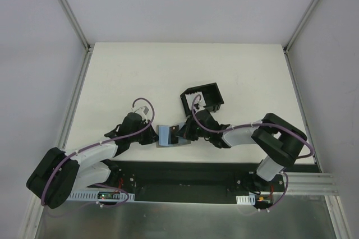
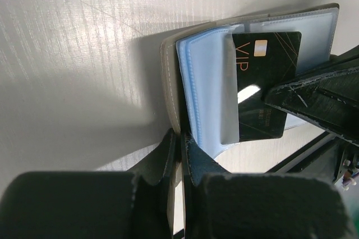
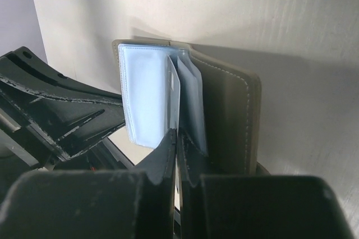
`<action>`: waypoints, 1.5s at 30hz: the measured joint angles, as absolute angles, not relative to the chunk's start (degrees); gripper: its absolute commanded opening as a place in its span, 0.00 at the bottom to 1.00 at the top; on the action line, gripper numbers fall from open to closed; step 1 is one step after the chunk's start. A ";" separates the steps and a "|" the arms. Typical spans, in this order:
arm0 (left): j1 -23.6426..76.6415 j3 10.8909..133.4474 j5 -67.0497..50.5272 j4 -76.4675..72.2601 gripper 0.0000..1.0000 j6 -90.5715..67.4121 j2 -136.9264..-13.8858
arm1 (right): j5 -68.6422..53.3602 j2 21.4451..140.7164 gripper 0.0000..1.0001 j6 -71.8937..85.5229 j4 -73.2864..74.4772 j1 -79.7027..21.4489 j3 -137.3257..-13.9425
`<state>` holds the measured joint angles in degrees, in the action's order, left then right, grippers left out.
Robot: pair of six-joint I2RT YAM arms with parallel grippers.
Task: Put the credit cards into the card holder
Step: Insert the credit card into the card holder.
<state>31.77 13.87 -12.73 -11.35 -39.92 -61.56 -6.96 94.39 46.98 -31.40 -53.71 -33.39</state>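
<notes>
I see the left gripper (image 2: 180, 152) clenched on the open wallet's (image 1: 168, 136) edge, and the right gripper (image 3: 176, 145) pinching a dark card (image 2: 263, 82) partly tucked inside.

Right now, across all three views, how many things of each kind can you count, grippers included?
grey wallet: 1
dark VIP card: 1
black open box: 1
grippers: 2, the left gripper and the right gripper
Total: 5

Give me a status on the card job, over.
Left claw shut on grey wallet. Right claw shut on credit card, partly sleeved. Card holder is the grey wallet, between the claws.
</notes>
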 measured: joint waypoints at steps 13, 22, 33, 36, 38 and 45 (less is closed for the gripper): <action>31.79 14.02 -11.68 -10.81 0.00 -40.93 -61.54 | -6.02 90.80 0.00 47.55 -27.24 -53.60 -32.12; 31.79 14.83 -11.70 -10.00 0.00 -40.88 -62.17 | -8.40 95.61 0.00 47.79 -28.60 -54.22 -36.23; 31.79 15.75 -11.73 -9.04 0.00 -40.66 -62.89 | -8.73 98.04 0.24 47.05 -26.44 -55.05 -38.65; 31.81 15.84 -11.79 -9.04 0.00 -40.45 -63.02 | -6.92 95.81 0.36 45.58 -21.02 -55.96 -39.59; 31.81 15.99 -11.99 -8.99 0.00 -40.10 -63.13 | -4.95 93.03 0.43 43.53 -14.96 -56.99 -40.99; 31.79 16.67 -13.45 -8.69 0.00 -38.52 -63.81 | 0.01 88.95 0.44 38.22 -3.16 -58.11 -45.32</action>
<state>31.79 16.67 -13.45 -8.69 -38.52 -63.81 0.01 88.95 38.22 -3.16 -58.11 -45.32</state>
